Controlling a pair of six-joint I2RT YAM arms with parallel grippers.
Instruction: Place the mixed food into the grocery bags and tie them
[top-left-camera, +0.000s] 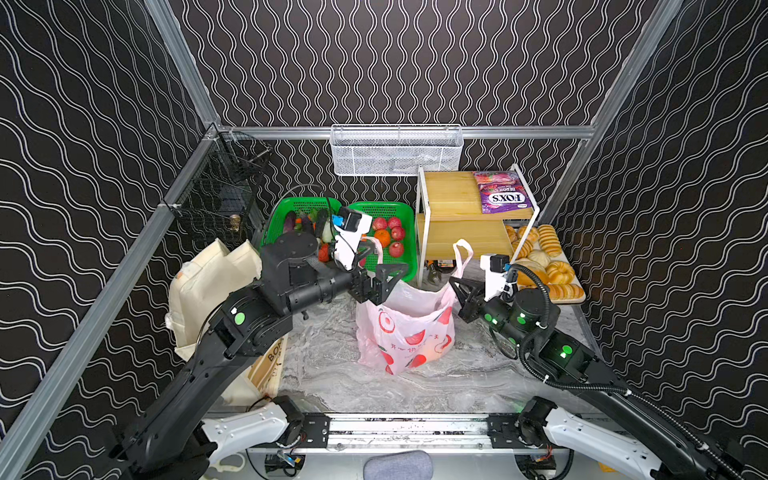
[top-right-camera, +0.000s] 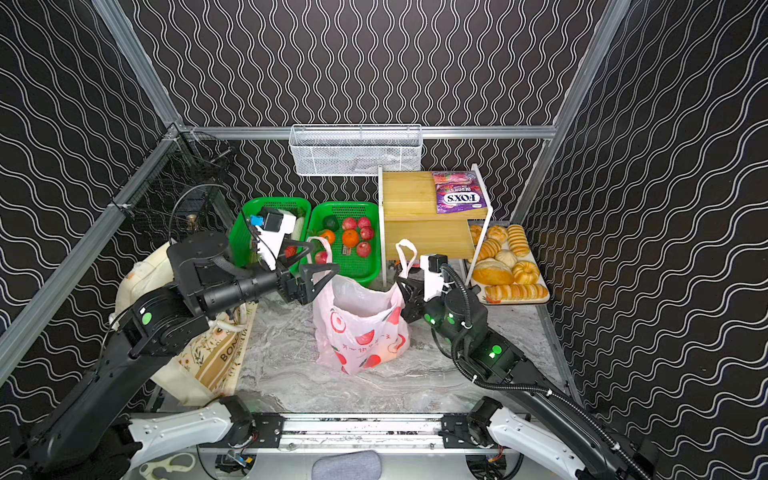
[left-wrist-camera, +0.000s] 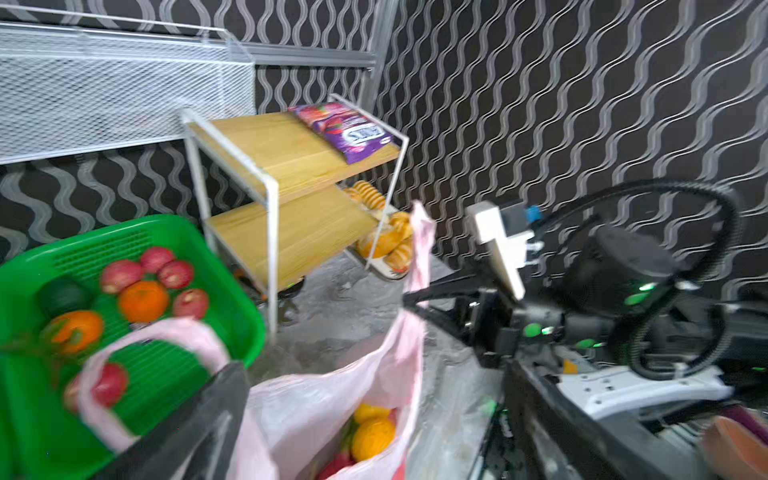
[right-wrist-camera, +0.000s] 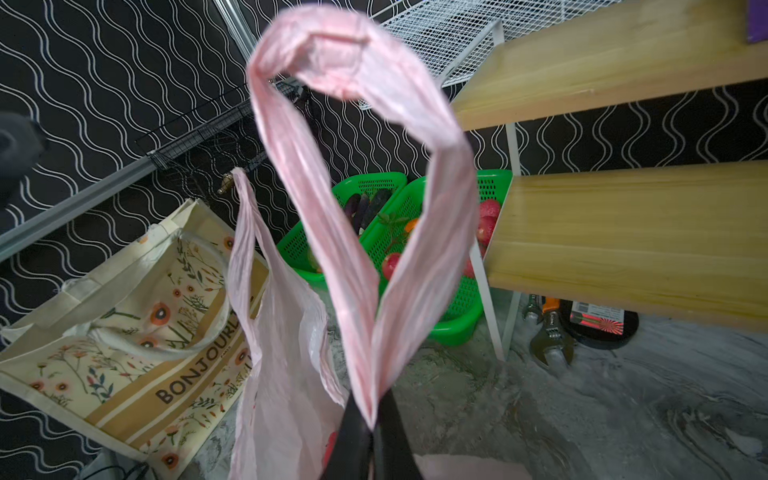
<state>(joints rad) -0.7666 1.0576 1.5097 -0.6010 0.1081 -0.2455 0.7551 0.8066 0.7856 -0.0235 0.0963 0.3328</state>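
The pale-pink plastic grocery bag (top-left-camera: 405, 328) (top-right-camera: 361, 328) stands upright mid-table. Inside it I see yellow fruit (left-wrist-camera: 372, 438) above something pink-red. My right gripper (top-left-camera: 455, 286) (right-wrist-camera: 374, 419) is shut on the base of the bag's right loop handle (right-wrist-camera: 353, 166), which rises above the jaws. My left gripper (top-left-camera: 390, 280) (left-wrist-camera: 372, 374) is open over the bag's left rim, holding nothing. The other loop handle (left-wrist-camera: 124, 374) hangs loose beside one finger. The cream floral canvas tote (top-left-camera: 208, 282) (right-wrist-camera: 124, 332) sits slumped at the left. Red apples (top-left-camera: 392, 235) and an orange (top-left-camera: 381, 237) lie in a green basket (top-left-camera: 409, 216).
A second green basket (top-left-camera: 282, 208) holds vegetables. A wooden two-tier shelf (top-left-camera: 453, 199) carries a purple FOX'S packet (top-left-camera: 498, 191). Bread rolls (top-left-camera: 548, 266) lie on a tray at the right. A white wire basket (top-left-camera: 395, 149) hangs on the back wall. A wrench (right-wrist-camera: 550, 332) lies under the shelf.
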